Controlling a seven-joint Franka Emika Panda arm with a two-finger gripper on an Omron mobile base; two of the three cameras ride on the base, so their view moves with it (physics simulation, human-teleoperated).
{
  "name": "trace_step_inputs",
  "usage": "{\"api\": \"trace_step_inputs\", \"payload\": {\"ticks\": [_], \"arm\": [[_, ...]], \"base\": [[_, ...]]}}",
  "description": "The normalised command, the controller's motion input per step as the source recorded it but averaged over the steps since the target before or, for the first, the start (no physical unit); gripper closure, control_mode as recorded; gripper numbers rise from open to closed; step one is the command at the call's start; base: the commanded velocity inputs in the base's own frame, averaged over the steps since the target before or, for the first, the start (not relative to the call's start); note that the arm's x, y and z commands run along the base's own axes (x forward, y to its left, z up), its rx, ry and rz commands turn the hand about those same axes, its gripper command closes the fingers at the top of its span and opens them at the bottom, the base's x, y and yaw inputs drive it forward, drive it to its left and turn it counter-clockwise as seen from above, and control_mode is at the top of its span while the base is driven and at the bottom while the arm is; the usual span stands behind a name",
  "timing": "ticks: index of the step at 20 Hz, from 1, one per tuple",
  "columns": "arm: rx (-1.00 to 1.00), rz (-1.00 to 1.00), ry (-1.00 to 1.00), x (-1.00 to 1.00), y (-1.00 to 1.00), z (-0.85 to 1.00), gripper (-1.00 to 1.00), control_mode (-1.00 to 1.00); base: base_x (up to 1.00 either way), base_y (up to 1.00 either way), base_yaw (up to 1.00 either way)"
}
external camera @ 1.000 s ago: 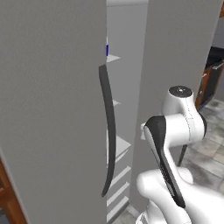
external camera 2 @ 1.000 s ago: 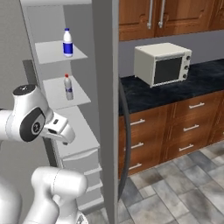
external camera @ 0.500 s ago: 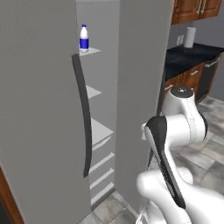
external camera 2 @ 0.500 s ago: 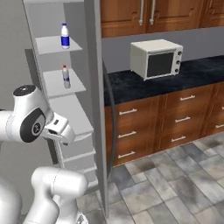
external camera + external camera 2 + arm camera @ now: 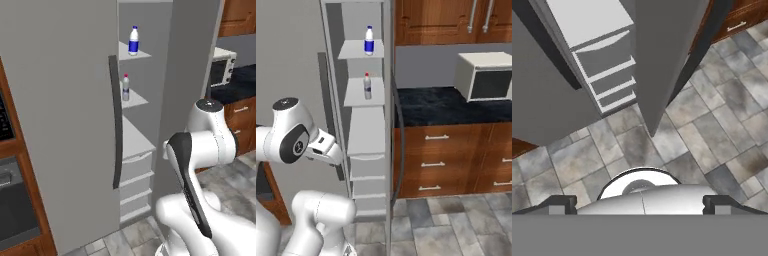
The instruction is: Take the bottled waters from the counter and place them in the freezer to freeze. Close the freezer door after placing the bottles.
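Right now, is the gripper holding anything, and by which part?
Nothing is held. The gripper is open and empty, pointing at the floor; both bottles stand on freezer shelves.

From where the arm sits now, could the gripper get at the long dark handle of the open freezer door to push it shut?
Probably not. The long dark grey vertical handle is on the outer side of the open freezer door, with the door between it and the arm. The open gripper points down at the grey tiled floor, so it must lift and turn first.

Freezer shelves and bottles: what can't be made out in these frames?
- Blue-labelled bottle: label text too small, left base view.
- Red-capped bottle: contents too small to tell, right base view.
- Freezer door: top cut by frame edge, left base view.
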Motion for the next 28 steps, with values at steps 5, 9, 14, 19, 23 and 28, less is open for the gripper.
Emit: {"api": "trace_step_inputs", "payload": {"ticks": [5,9,14,19,23,28], "arm": [[0.00,0.00,0.00,0.00,0.00,0.00,-1.00,1.00],[0.00,0.00,0.00,0.00,0.00,0.00,-1.00,1.00],[0.00,0.00,0.00,0.00,0.00,0.00,-1.00,1.00],[0.00,0.00,0.00,0.00,0.00,0.00,-1.00,1.00],[0.00,0.00,0.00,0.00,0.00,0.00,-1.00,1.00],[0.00,0.00,0.00,0.00,0.00,0.00,-1.00,1.00]], "base": [[-0.21,-0.51,0.48],[-0.35,-0.45,0.29],[-0.44,-0.36,0.24],[-0.43,-0.39,0.06],[-0.37,-0.27,0.00],[0.00,-0.28,0.01]]}}
